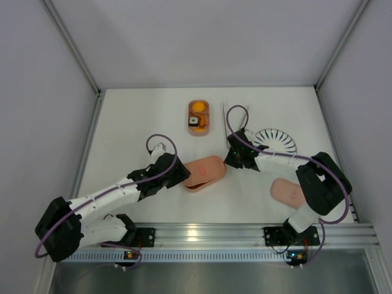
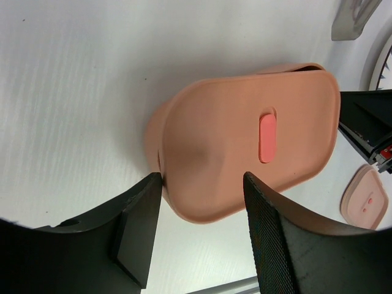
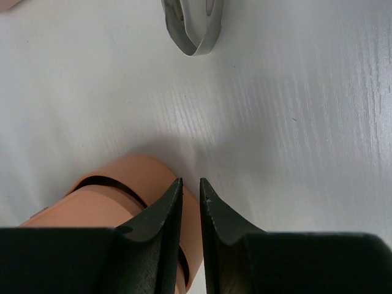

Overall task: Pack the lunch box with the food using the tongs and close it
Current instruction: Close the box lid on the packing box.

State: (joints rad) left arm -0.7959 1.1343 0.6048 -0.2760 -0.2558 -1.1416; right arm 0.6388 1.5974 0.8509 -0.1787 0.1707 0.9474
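One salmon-pink lunch box tray (image 1: pixel 199 116) at the back holds food: an orange round piece (image 1: pixel 198 108) and a black-white sushi roll (image 1: pixel 194 122). A second lunch box (image 1: pixel 205 173) lies mid-table with its lid (image 2: pixel 257 135) askew on top. My left gripper (image 2: pixel 202 196) is open, its fingers (image 2: pixel 138 226) straddling that box's near end, the left tip against its wall. My right gripper (image 3: pixel 190 182) holds the box's other end (image 3: pixel 116 184), nearly shut on its wall. The silvery tongs (image 3: pixel 193 24) lie on the table beyond it.
A loose pink lid (image 1: pixel 286 192) lies near the right arm's base. A white plate with black radial stripes (image 1: pixel 275 139) sits at the right behind the right gripper. White walls close in the table on three sides.
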